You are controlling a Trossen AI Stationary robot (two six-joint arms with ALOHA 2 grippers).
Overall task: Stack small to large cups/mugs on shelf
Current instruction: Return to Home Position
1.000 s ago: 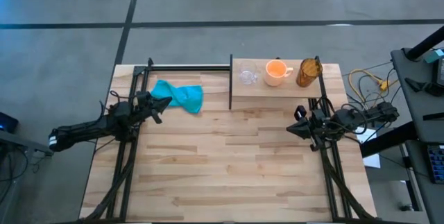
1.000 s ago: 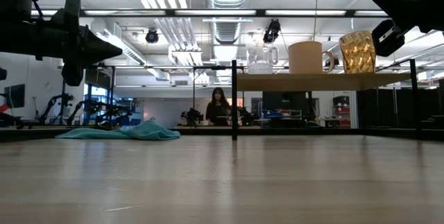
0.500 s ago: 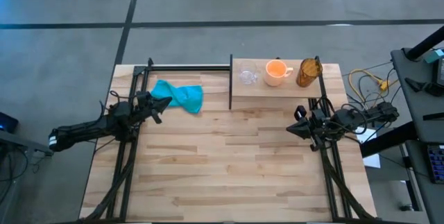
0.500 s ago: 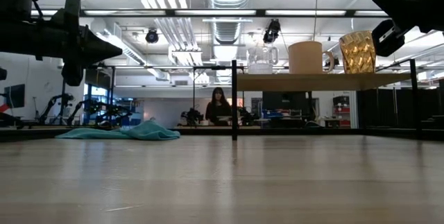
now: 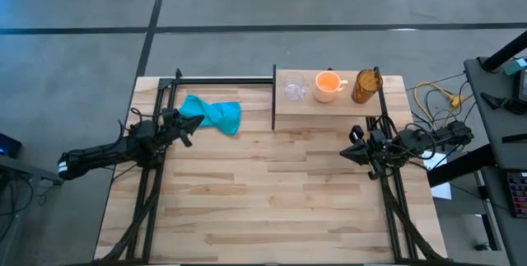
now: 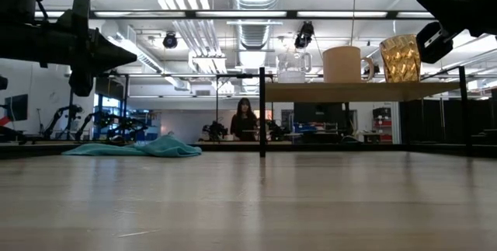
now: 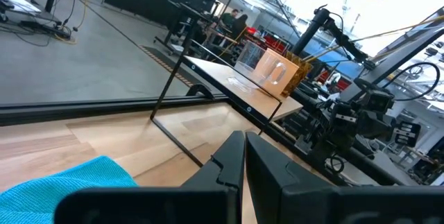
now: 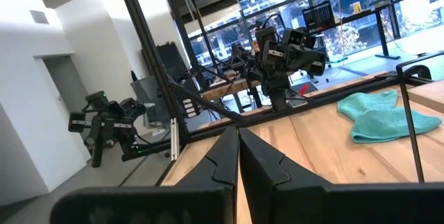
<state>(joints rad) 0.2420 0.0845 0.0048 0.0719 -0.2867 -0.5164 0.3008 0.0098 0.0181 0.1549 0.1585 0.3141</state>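
Observation:
On the raised light-wood shelf (image 5: pixel 329 111) at the table's far right stand, in a row from left to right, the small clear glass cup (image 5: pixel 294 91), the orange mug (image 5: pixel 328 86) with its handle toward the right, and the brown cup (image 5: pixel 366 86). The low view shows the glass cup (image 6: pixel 292 66), the mug (image 6: pixel 343 64) and the brown cup (image 6: pixel 401 58) upright on the shelf board (image 6: pixel 357 90). My left gripper (image 5: pixel 190 129) hovers shut at the table's left, near the teal cloth. My right gripper (image 5: pixel 347 152) hovers shut in front of the shelf, holding nothing.
A crumpled teal cloth (image 5: pixel 212 112) lies on the table's far left part, beside the left gripper. Black frame rails (image 5: pixel 222 80) run along the far edge and both sides. Bare planks (image 5: pixel 272 200) fill the middle and near part. A person (image 6: pixel 244 119) sits far behind the table.

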